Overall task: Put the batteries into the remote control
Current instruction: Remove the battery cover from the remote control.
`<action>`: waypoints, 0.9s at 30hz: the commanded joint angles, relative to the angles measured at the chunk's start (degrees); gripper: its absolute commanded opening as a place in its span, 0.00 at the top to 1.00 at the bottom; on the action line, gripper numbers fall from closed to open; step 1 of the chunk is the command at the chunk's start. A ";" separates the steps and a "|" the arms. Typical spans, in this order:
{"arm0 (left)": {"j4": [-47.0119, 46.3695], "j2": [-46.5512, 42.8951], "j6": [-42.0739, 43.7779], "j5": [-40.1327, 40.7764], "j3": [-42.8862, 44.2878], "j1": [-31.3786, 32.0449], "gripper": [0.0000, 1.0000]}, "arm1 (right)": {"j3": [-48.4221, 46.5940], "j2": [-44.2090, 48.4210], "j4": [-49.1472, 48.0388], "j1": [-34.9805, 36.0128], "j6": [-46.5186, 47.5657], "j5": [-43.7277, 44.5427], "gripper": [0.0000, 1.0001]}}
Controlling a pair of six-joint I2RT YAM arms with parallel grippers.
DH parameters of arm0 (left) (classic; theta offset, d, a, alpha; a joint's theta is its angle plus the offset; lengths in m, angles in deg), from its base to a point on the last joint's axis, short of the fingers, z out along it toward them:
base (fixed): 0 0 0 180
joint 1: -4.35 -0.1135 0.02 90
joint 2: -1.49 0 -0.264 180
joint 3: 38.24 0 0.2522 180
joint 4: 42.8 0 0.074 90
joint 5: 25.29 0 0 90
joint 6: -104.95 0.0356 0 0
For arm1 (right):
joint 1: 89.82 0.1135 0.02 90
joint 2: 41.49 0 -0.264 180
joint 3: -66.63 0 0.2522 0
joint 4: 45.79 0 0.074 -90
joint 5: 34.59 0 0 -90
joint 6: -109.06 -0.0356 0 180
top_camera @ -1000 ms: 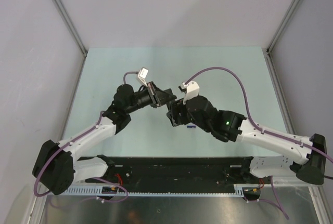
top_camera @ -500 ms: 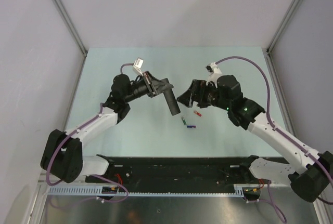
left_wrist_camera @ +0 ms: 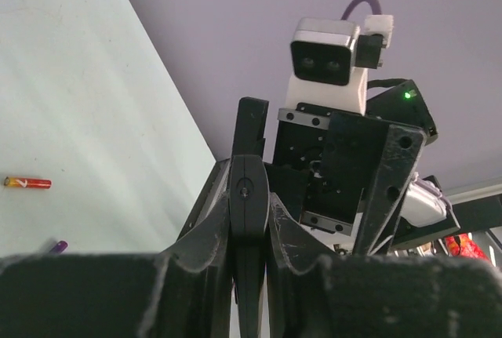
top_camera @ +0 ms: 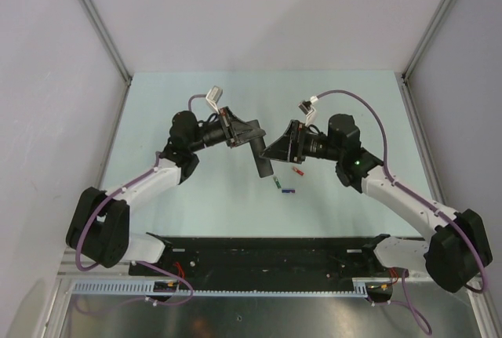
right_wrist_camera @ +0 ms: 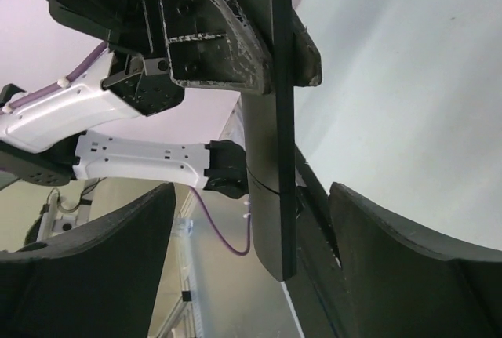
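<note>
The remote control (top_camera: 262,162) is a slim black bar held above the table, tilted with its free end down. My left gripper (top_camera: 249,136) is shut on its upper part; in the left wrist view the remote control (left_wrist_camera: 248,197) is pinched edge-on between the jaws. My right gripper (top_camera: 275,150) faces it, open, and in the right wrist view the remote control's (right_wrist_camera: 271,158) free end hangs between the fingers (right_wrist_camera: 118,236) without touching either. The batteries lie on the table: red (top_camera: 297,172), green (top_camera: 277,183) and a blue-purple one (top_camera: 288,191).
The table (top_camera: 180,197) is pale green, with grey walls on three sides and a black rail (top_camera: 267,256) along its near edge. The red battery (left_wrist_camera: 27,183) and the tip of the blue-purple one (left_wrist_camera: 59,246) show in the left wrist view.
My right gripper has risen slightly and turned to straddle the remote's free end. Its jaws have widened. The left gripper has kept its grip and shifted slightly.
</note>
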 commanded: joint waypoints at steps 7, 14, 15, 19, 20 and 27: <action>-5.08 0.05 -3.04 -2.17 3.26 -0.32 1.00 | 2.68 -5.53 -15.24 -0.12 -6.97 -6.90 0.35; -5.78 0.22 -3.75 -2.44 3.70 -0.32 1.00 | 2.68 -7.03 -17.00 0.14 -7.59 -7.60 0.54; -5.87 0.22 -3.83 -2.44 3.70 -0.32 1.00 | 2.76 -7.38 -16.92 0.05 -7.67 -7.78 0.58; -6.57 0.05 -3.92 -2.35 3.96 -0.32 1.00 | 3.03 -7.82 -17.53 0.32 -8.03 -8.39 0.69; -6.66 0.14 -3.92 -2.35 4.05 -0.32 1.00 | 3.12 -7.91 -17.62 0.40 -8.03 -8.48 0.75; -7.10 0.40 -4.36 -1.91 4.57 -0.40 1.00 | 3.38 -7.82 -15.60 0.67 -6.80 -8.83 0.94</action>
